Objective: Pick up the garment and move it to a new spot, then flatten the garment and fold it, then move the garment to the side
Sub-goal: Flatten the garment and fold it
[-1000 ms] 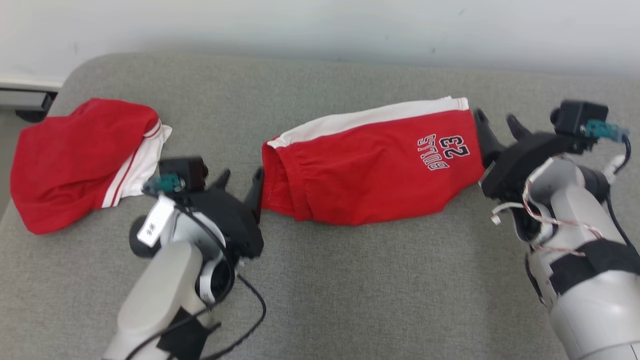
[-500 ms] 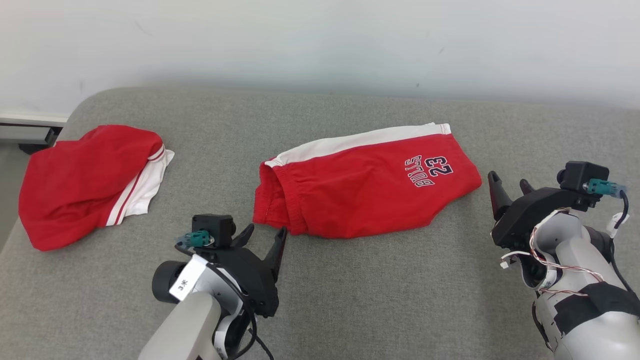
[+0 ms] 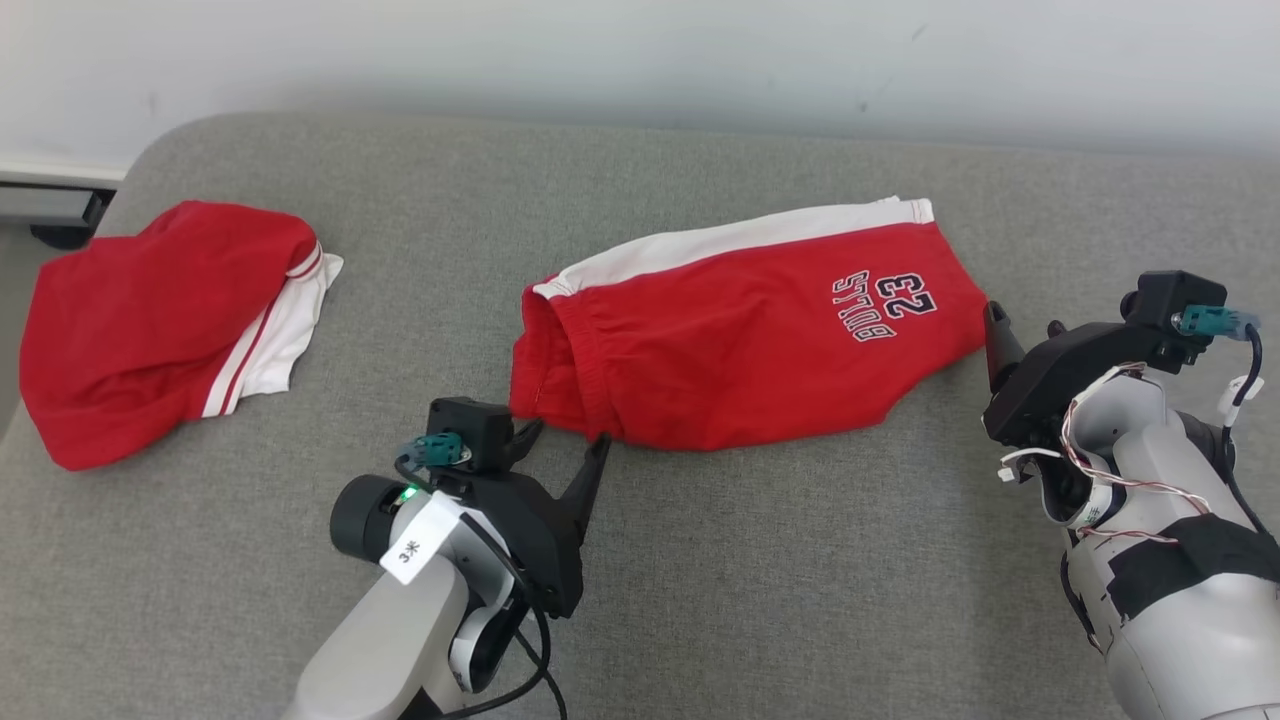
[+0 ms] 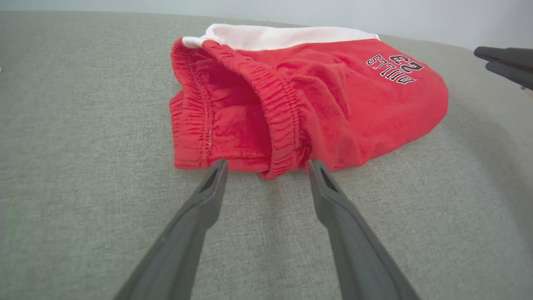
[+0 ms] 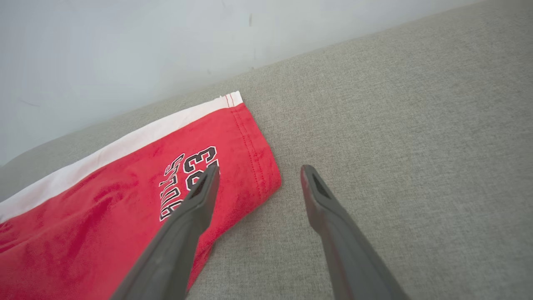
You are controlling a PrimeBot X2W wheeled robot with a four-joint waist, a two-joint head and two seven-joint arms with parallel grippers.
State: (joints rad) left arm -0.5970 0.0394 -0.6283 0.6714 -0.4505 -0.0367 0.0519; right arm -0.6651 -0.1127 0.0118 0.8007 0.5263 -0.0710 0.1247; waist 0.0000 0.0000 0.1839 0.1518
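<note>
At the far left of the grey cushion (image 3: 700,560) a second red and white garment (image 3: 150,320) lies crumpled, well apart from both arms. To its right, the left gripper (image 3: 565,435) sits low over the cushion with its jaws spread wide and nothing between them. Its fingertips (image 4: 220,166) point at the near edge of the elastic waistband (image 4: 287,116). The left wrist view puts them right at the fabric, but whether they touch it cannot be told.

The red shorts (image 3: 740,340) lie flat in the middle of the cushion, folded lengthways, with the gathered waistband at the left end and the leg hem (image 5: 254,154) at the right end. A white stripe (image 3: 740,238) runs along the far edge, next to the pale wall (image 3: 600,50). The "BULLS 23" print (image 3: 885,300) faces up near the right end.

At the right, the right gripper (image 3: 1023,318) is also released, fingers parted and empty, just beside the hem corner. In the right wrist view one finger (image 5: 200,196) lies across the printed corner and the other is over bare cushion. Contact with the cloth cannot be judged.
</note>
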